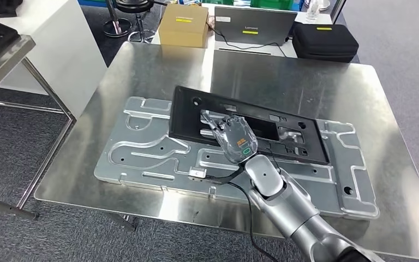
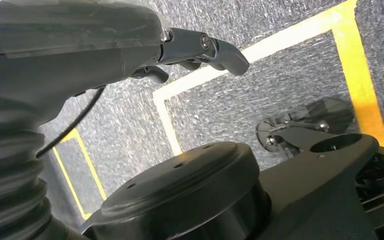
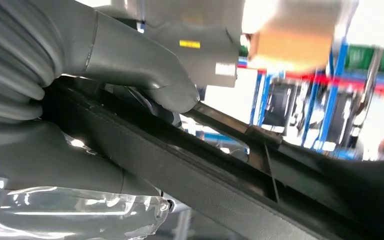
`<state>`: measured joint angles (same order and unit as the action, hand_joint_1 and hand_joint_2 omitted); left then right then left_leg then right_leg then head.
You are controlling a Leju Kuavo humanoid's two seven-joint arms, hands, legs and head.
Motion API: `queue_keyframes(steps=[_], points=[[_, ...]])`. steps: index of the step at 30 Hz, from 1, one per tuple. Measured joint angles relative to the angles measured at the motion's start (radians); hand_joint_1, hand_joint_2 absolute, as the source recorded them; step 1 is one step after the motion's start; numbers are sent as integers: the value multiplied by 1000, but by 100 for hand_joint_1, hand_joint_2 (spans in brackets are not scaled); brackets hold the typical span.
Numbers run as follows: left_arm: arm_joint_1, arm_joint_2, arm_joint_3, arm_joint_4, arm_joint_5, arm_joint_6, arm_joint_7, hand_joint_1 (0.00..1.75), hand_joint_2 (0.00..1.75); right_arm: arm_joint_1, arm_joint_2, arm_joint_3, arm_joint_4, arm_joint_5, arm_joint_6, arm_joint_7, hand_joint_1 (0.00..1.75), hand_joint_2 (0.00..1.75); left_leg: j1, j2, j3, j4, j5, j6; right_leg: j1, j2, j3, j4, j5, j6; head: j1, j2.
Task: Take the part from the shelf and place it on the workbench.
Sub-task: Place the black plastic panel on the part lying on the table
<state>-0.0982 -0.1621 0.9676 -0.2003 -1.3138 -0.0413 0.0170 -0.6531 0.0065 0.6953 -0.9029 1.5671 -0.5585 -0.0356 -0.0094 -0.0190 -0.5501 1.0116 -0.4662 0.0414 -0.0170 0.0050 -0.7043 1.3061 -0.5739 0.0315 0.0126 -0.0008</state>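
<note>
A flat black part (image 1: pixel 283 128) with cut-outs is held above a silver fixture plate (image 1: pixel 142 147) on the metal workbench (image 1: pixel 158 71). My right hand (image 1: pixel 234 136) rests over the part's middle, near its front edge. In the right wrist view the thumb (image 3: pixel 170 92) presses on one side of the black part (image 3: pixel 205 165) and the fingers sit against the other side, so the hand grips it. My left hand (image 2: pixel 180 50) hangs over a grey floor with yellow lines, its fingers apart and holding nothing.
Beyond the workbench's far edge stand a cardboard box (image 1: pixel 184 24), a grey laptop (image 1: pixel 253 24) and a black case (image 1: pixel 325 41). A white table (image 1: pixel 60 43) and a grey shelf corner (image 1: pixel 0 54) lie to the left. Carpet surrounds the bench.
</note>
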Motion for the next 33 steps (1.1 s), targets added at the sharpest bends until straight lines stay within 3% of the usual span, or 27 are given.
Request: queue_keyframes(steps=[1, 3, 4, 5, 7, 10, 11, 13, 14, 15, 16, 19, 20, 23, 25, 27, 29, 30, 31, 33], points=[[2, -2, 2, 0, 3, 2, 0, 0, 175, -13, 0, -1, 34, -4, 5, -15, 175, 175, 1, -4, 13, 0, -10, -1, 0, 0, -16, -20, 46, 0, 0, 0], [4, -7, 4, 0, 5, 7, -1, 0, 175, -44, 1, -5, 97, -18, 16, -47, 175, 175, 1, -8, 41, -1, -34, -8, 2, -1, -8, -132, 159, -7, 0, 0], [4, -10, 4, 0, 5, 9, -1, 0, 175, -62, 2, -9, 129, -26, 20, -63, 175, 175, 0, -9, 51, -1, -44, -13, 6, -2, 2, -182, 197, -12, -1, 0], [5, -11, 4, 0, 5, 12, -2, 0, 175, -79, 4, -14, 159, -34, 24, -76, 175, 175, 0, -10, 56, -1, -51, -19, 10, -2, 12, -218, 210, -19, -2, 0], [5, -12, 6, 0, 5, 14, -3, 0, 175, -111, 9, -22, 212, -43, 32, -95, 175, 175, 0, -9, 56, -4, -58, -29, 18, -3, 22, -246, 193, -35, -4, 0], [4, -9, 7, 0, 2, 14, -8, 0, 175, -147, 14, -35, 275, -71, 61, -128, 175, 175, -3, -3, 48, 12, -78, -42, 9, -2, 43, -278, 174, -51, -7, 0], [4, -8, 7, 0, 0, 12, -13, 0, 175, -159, 16, -41, 299, -88, 75, -149, 175, 175, -4, -2, 29, 51, -96, -46, 6, -2, 51, -284, 171, -54, -9, 0], [3, -4, 7, 0, -2, 7, -26, 0, 175, -177, 19, -53, 351, -127, 108, -195, 175, 175, -2, -1, -40, 181, -138, -51, 7, -3, 65, -287, 163, -61, -12, 0], [2, -1, 7, 0, -2, 4, -34, 0, 175, -181, 20, -60, 376, -147, 127, -216, 175, 175, -2, -2, -77, 242, -150, -54, 8, -3, 72, -287, 157, -63, -11, 0], [1, 2, 7, 0, -1, 2, -41, 0, 175, -183, 22, -67, 400, -167, 147, -234, 175, 175, -2, -2, -99, 274, -144, -57, 8, -4, 80, -286, 151, -62, -12, 0], [1, 4, 7, 0, 0, 0, -47, 0, 175, -185, 25, -75, 420, -188, 165, -247, 175, 175, -1, -2, -104, 269, -117, -60, 7, -4, 89, -285, 144, -61, -12, 0], [4, 4, 7, 1, 0, 9, -56, 0, 175, -195, 40, -111, 469, -255, 202, -271, 175, 175, 6, -1, -54, 119, 2, -69, 7, 1, 109, -275, 124, -51, -13, 0], [5, 2, 7, 2, 0, 15, -58, 0, 175, -198, 45, -125, 483, -274, 208, -273, 175, 175, 8, -2, -35, 74, 13, -67, 9, 3, 108, -271, 121, -47, -15, 0], [4, -3, 7, 3, -7, 29, -62, 0, 175, -195, 63, -169, 516, -324, 212, -261, 175, 175, 9, -7, -13, 24, -9, -45, 15, 7, 97, -266, 123, -35, -17, 0], [-1, -6, 7, 3, -18, 34, -62, 0, 175, -187, 85, -192, 532, -339, 216, -246, 175, 175, 11, -5, -8, 19, -10, -32, 15, 5, 91, -250, 113, -26, -16, 0], [-12, -9, 5, 3, -32, 33, -56, 0, 175, -175, 116, -201, 544, -337, 226, -236, 175, 175, 12, 2, -1, 15, -11, -21, 13, 2, 52, -167, 73, -18, -16, 0], [-22, -10, 1, 3, -45, 28, -46, 0, 175, -161, 150, -202, 554, -327, 238, -229, 175, 175, 12, 10, 4, 15, -15, -14, 13, 0, -19, -39, 29, -15, -16, 0], [-27, -10, -2, 3, -48, 24, -42, 0, 175, -155, 168, -202, 557, -322, 242, -225, 175, 175, 11, 12, 7, 15, -17, -12, 13, 0, -44, 1, 25, -16, -16, 0], [-31, -12, -4, 3, -49, 20, -37, 0, 175, -150, 183, -202, 560, -318, 247, -222, 175, 175, 11, 14, 12, 15, -19, -11, 14, 0, -53, 7, 40, -18, -16, 0], [-40, -19, -6, 3, -44, 13, -26, 0, 175, -147, 208, -201, 564, -315, 259, -220, 175, 175, 9, 14, 24, 14, -25, -13, 19, 2, -11, -91, 111, -33, -16, 0]])
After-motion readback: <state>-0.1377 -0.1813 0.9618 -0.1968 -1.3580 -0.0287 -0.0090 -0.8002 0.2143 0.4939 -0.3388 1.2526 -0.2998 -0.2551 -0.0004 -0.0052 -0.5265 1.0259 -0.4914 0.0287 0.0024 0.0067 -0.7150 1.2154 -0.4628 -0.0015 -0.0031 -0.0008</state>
